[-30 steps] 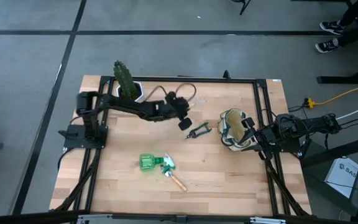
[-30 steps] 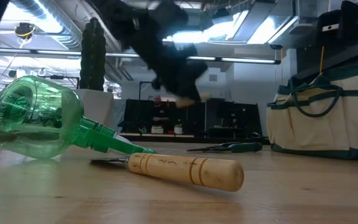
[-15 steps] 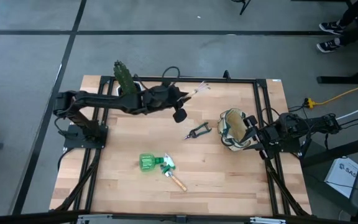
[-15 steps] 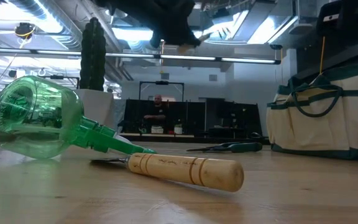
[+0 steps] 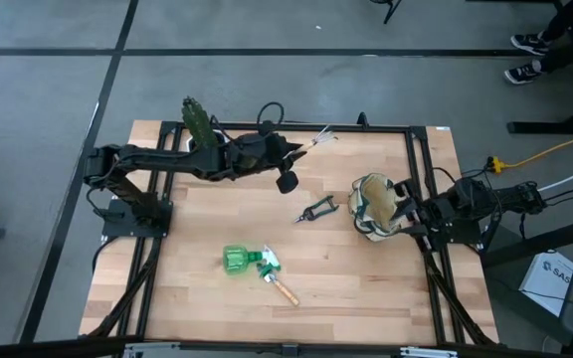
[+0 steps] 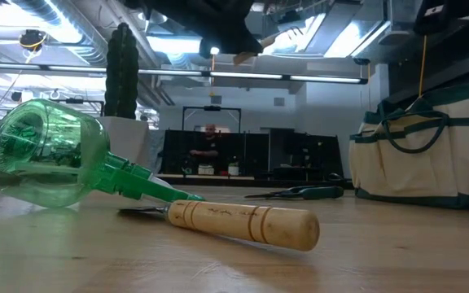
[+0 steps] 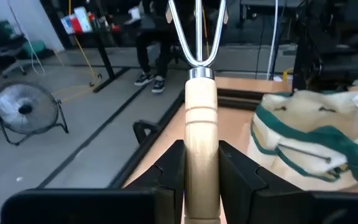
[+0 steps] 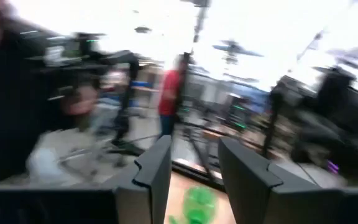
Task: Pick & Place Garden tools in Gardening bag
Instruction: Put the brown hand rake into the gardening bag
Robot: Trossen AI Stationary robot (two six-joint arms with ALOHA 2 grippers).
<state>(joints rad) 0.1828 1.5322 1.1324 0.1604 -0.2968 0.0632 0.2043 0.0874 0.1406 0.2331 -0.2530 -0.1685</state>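
Since one second ago the left gripper [image 5: 288, 153] has gone almost straight up, and it carries the fork [image 7: 199, 93]; its fingers [image 7: 169, 168] pinch the wooden handle, the metal prongs point away. The right gripper [image 5: 409, 212] has stayed at the bag [image 5: 371, 207], and its fingers are partly open. The shears [image 5: 317, 210] lie between the arms, just beside the bag. The bottle [image 5: 237, 260] and the trowel [image 5: 279, 283] lie touching on the near part of the wooden table [image 5: 346, 288]. Behind the table is a workshop with dark desks, and a person [image 6: 208, 150] sits there.
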